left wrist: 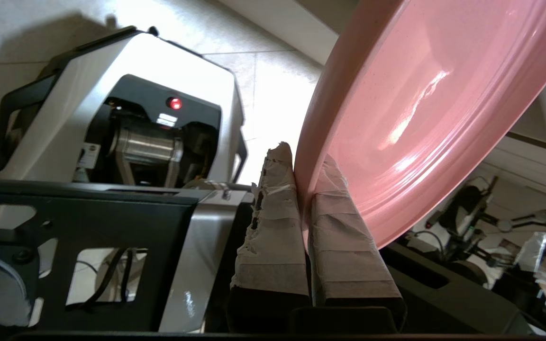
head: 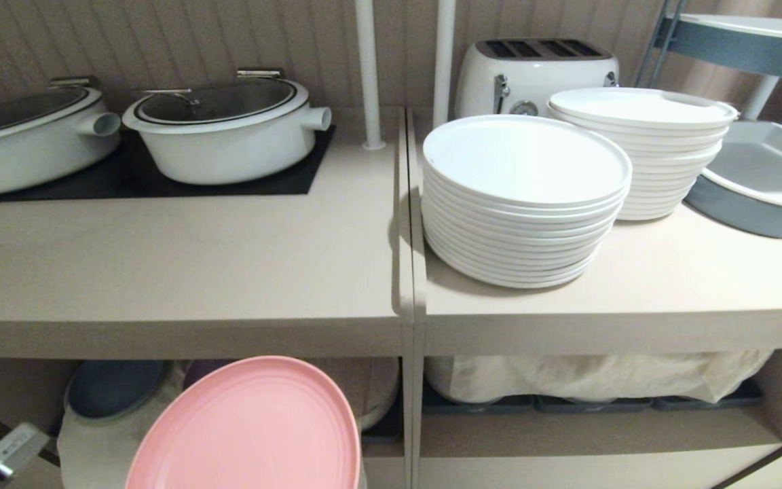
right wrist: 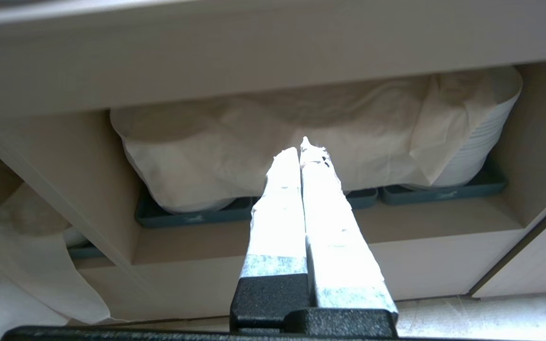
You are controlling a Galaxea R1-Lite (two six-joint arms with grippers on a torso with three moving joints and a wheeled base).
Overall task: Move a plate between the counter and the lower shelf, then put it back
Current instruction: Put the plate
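Below the counter's [head: 180,272] front edge, at lower centre-left of the head view, the plate [head: 255,428] was held tilted before the lower shelf [head: 370,435].
Left gripper [left wrist: 308,175]: taped fingers [left wrist: 273,227] clamped on the plate's rim. Right gripper [right wrist: 301,151]: fingers pressed together, empty, facing a cloth-covered stack [right wrist: 301,142].

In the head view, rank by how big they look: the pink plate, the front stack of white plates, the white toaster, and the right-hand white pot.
1. Front stack of white plates
2. Small round pink plastic plate, though partly cropped and nearest the camera, so unsure
3. Right-hand white lidded pot
4. White toaster, partly hidden
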